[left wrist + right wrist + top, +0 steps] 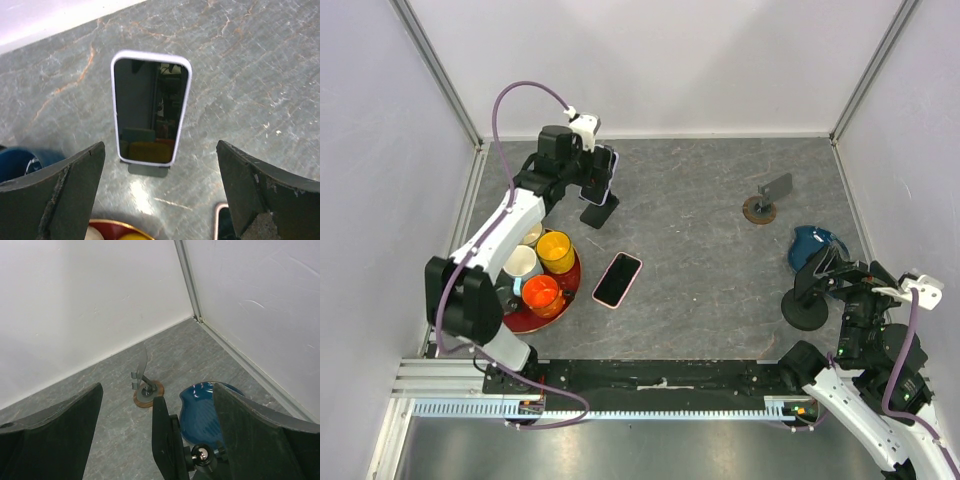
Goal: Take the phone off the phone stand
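Observation:
A phone in a pale lilac case (151, 114) stands upright, screen dark, on a small black phone stand (148, 170). In the top view the phone (606, 172) and its stand (599, 213) are at the back left. My left gripper (160, 146) is open, its fingers (65, 185) spread either side of the phone and a little short of it, touching nothing. It sits right beside the phone in the top view (586, 172). My right gripper (820, 273) is open and empty at the near right.
A second phone (617, 279) lies flat mid-table. A red tray (572, 292) with several cups is at the left. An empty grey stand on a brown disc (765, 202), a blue bowl (817, 245) and a black stand (805, 305) are at the right.

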